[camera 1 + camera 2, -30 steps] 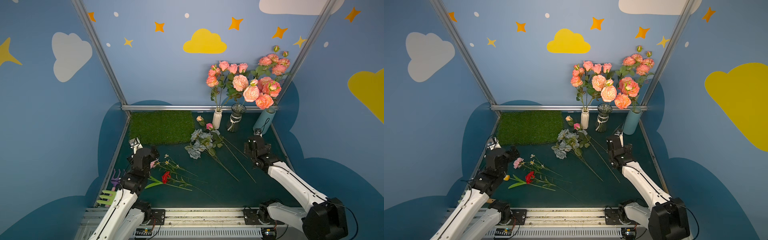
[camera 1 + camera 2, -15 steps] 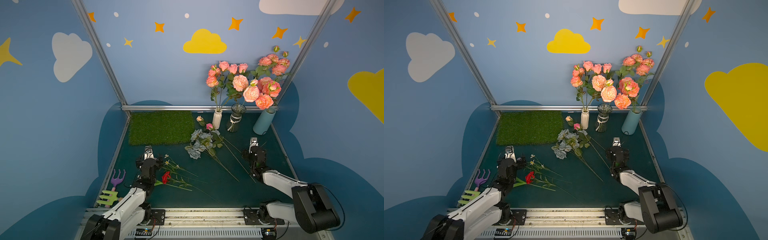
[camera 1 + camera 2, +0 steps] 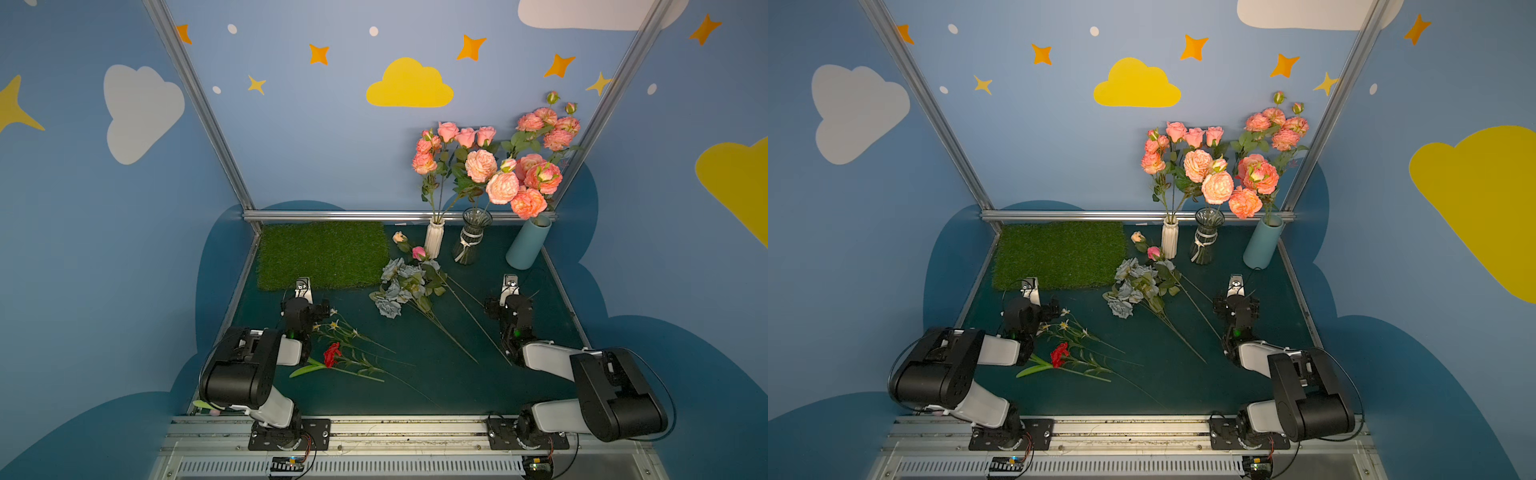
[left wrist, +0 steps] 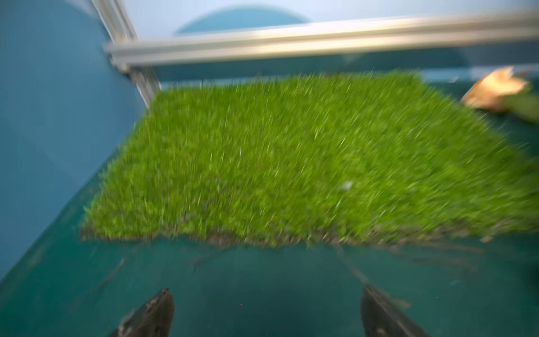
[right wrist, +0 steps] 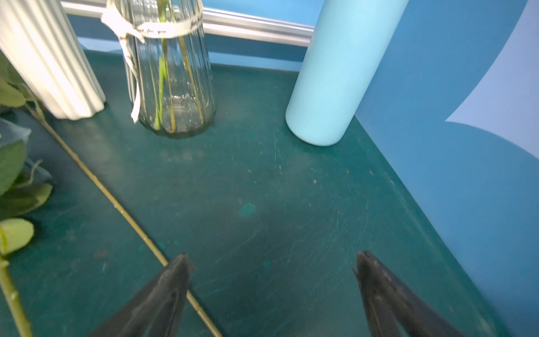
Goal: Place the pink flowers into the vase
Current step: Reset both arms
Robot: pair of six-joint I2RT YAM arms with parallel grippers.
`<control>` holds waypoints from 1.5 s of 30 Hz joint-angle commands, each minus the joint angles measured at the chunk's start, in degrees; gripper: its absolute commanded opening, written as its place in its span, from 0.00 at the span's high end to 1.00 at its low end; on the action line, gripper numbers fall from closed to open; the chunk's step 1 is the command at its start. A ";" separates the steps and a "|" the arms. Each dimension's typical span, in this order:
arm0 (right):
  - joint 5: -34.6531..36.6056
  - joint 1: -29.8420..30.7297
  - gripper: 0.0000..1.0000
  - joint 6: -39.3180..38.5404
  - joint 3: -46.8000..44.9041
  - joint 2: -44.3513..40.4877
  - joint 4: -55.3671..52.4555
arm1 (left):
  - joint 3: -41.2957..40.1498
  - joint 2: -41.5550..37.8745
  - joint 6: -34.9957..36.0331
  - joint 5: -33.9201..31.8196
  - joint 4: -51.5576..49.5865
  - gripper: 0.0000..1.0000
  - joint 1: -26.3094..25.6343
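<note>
while the left tool (image 4: 267,291) and right tool (image 5: 272,256) gape wide and empty, the pink flowers (image 3: 482,165) stand in vases (image 3: 434,239) beyond.

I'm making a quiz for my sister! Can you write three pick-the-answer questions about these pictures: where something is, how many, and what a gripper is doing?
1. Where does the red flower lie? A on the grass; B on the table near the left arm; C in a gripper.
2. How many vases stand at the back? A one; B five; C three.
3. What is the right gripper doing? A open, holding nothing; B shut on a stem; C shut on a vase.

Answers:
1 B: it lies flat on the dark table beside that arm.
2 C: a white vase, a glass vase and a blue vase stand in a row.
3 A: its jaws stand wide apart with only bare table between them.
</note>
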 commanded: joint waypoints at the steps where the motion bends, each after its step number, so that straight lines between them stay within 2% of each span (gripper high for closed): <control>1: -8.27 -2.91 0.09 -0.32 -0.54 1.88 4.54 | 3.84 -1.41 -1.44 6.38 -3.47 0.00 2.26; 3: -7.28 -3.87 0.08 0.96 2.23 8.27 8.51 | 3.07 -0.52 -1.46 7.00 -0.06 0.00 2.53; 4: -8.07 -4.39 0.04 0.69 2.92 9.22 9.05 | 2.72 0.03 -1.12 7.04 1.59 0.00 2.45; 6: -8.66 -5.12 0.04 2.95 3.12 7.06 5.22 | 2.97 -0.40 -1.02 7.85 0.18 0.00 2.44; 8: -8.81 -5.20 0.04 3.37 5.52 5.98 -1.55 | 2.89 -0.14 -0.89 7.98 0.71 0.00 2.45; 11: -9.62 -5.36 0.04 2.75 6.50 4.94 -5.93 | 2.99 -0.16 -0.75 7.89 0.69 0.00 2.46; 41: -9.68 -5.46 0.04 2.75 6.53 4.92 -5.85 | 2.90 -0.05 -0.45 7.89 0.93 0.00 2.28; 43: -9.61 -5.38 0.04 2.65 6.33 4.82 -5.58 | 2.17 -0.12 -0.42 8.38 2.40 0.00 2.27; 45: -9.32 -4.48 0.04 1.30 5.50 4.06 -5.03 | -2.18 -0.30 0.03 9.56 10.09 0.00 2.24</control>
